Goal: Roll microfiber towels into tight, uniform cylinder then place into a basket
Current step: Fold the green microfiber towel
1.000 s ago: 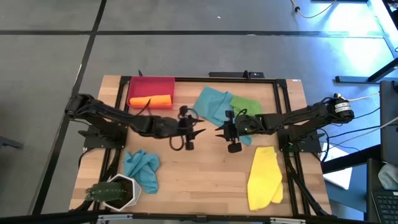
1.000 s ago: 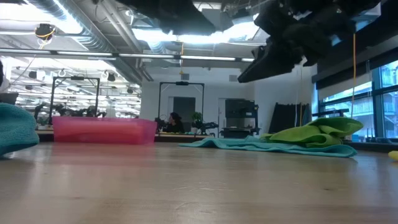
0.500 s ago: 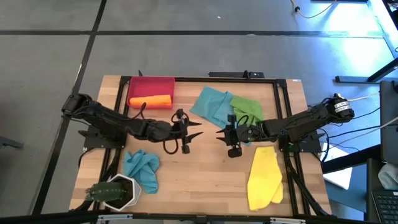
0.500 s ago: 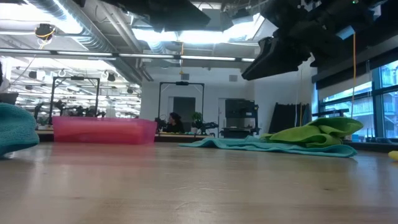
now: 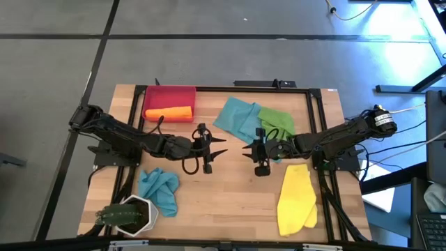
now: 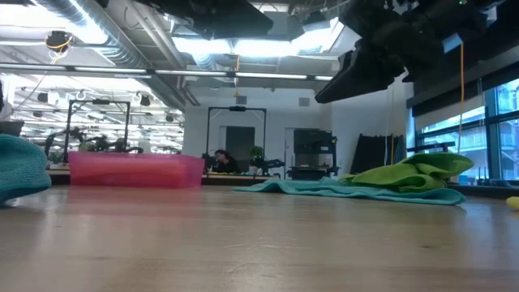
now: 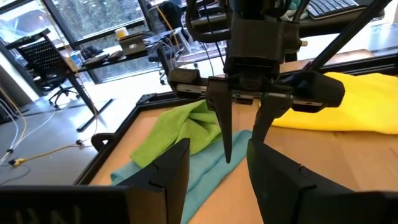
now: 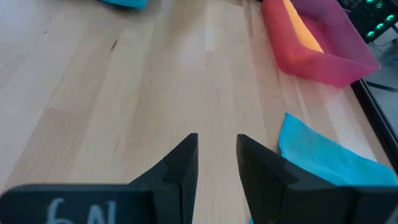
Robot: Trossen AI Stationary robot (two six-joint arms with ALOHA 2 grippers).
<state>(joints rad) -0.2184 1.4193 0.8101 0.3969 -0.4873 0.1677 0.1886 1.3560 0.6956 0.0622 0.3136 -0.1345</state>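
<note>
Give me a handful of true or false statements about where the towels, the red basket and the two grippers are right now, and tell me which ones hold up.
1. A rolled orange towel lies inside the red basket. True.
2. The left gripper is clamped on a teal towel. False: its fingers are open and hold nothing, above bare wood.
3. The green towel lies beside a teal towel, overlapping its edge. True.
4. The yellow towel is rolled up in the basket. False: it lies on the table near the right arm.
5. The right gripper holds the green towel. False: its fingers are apart with nothing between them.
6. A crumpled teal towel lies next to the white plant pot. True.
</note>
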